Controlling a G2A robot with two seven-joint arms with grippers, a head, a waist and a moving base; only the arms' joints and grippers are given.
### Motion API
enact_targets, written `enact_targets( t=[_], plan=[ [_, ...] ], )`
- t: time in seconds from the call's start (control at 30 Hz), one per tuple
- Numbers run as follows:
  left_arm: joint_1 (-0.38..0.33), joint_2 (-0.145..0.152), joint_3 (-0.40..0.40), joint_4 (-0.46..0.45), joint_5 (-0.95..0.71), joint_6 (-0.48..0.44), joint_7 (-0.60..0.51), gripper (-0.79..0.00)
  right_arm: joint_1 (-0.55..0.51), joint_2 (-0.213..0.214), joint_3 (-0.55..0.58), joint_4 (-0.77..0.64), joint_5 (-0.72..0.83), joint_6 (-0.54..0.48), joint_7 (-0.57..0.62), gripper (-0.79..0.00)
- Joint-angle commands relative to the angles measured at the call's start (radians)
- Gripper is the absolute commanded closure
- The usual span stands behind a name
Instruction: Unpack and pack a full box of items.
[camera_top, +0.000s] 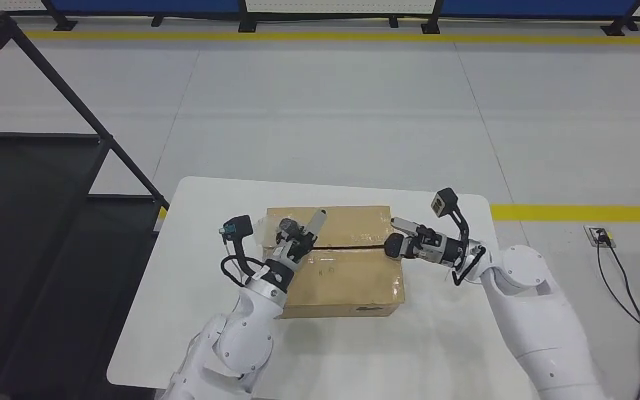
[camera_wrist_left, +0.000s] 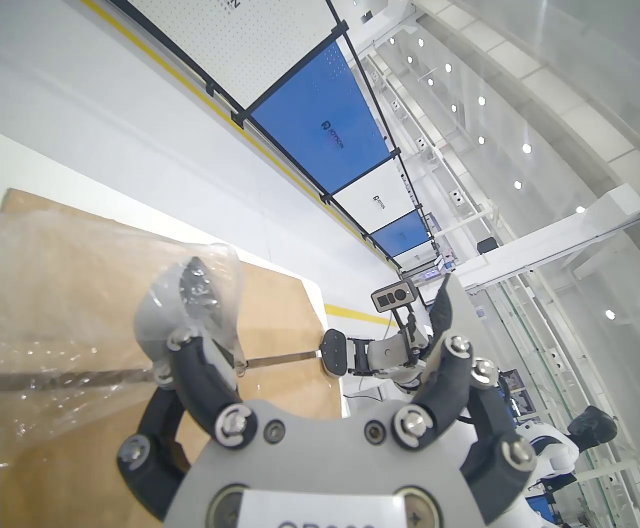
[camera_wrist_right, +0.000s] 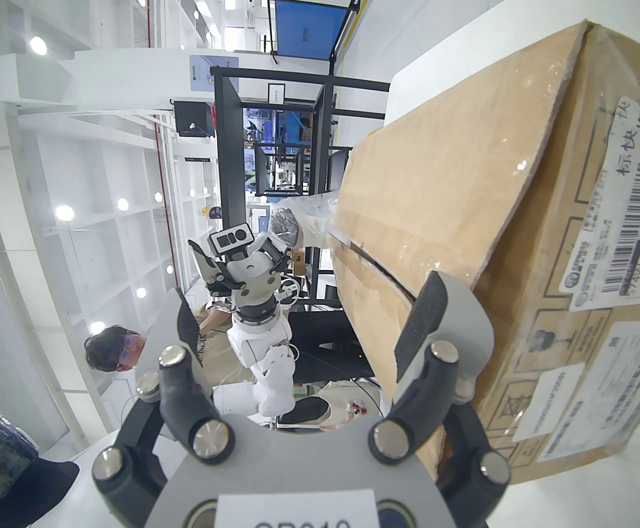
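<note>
Judging by build, the box (camera_top: 335, 270) is stiff corrugated card, prob. heavy-ish if full, and too wide for one arm to span. It's best worked by its flaps, not lifted. It sits shut mid counter (camera_top: 440, 330), long side twd the robot, flaps meeting at a dark seam (camera_top: 350, 243) along the top.

Clear film (camera_wrist_left: 75, 310), prob. tape, lies crinkled over part of the top. It looks thin, soft & sticky, so it'll cling and won't take a firm pinch. The flap edge at the seam is the better hold: card there is rigid, tho it may tear at corners.

Left fingers (camera_wrist_left: 155, 310) are spread wide over the box top nr its left end, gripping nothing. One tip has the loose film draped over & stuck round it; the other is well apart in free air.

Right fingers (camera_wrist_right: 450, 310) also gape wide at the box's right end, holding nothing. One lies just beside the top edge nr the seam's end (can't tell if touching); the other hangs off the box. The end wall there carries paper labels (camera_wrist_right: 600, 260).
</note>
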Motion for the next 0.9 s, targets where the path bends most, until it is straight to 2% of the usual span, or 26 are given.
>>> enact_targets(
  t=[0.0,0.43,0.5,0.87],
  plan=[
    [0.0,0.0,0.0,0.0,0.0,0.0,0.0,-0.785,0.0,0.001,-0.001,0.002,0.002,-0.001,-0.001,-0.785],
    [0.005,0.002,-0.001,-0.001,0.013,-0.005,-0.024,-0.785,0.006,0.012,-0.004,0.022,0.006,-0.014,0.007,-0.785],
    [0.004,0.005,-0.007,-0.011,0.083,0.02,-0.019,-0.785,0.01,0.014,-0.003,0.024,0.004,-0.015,0.005,-0.785],
    [-0.041,-0.005,0.083,0.005,0.344,0.141,-0.069,-0.785,-0.016,0.033,0.045,0.006,0.037,-0.043,0.007,-0.785]
  ],
)
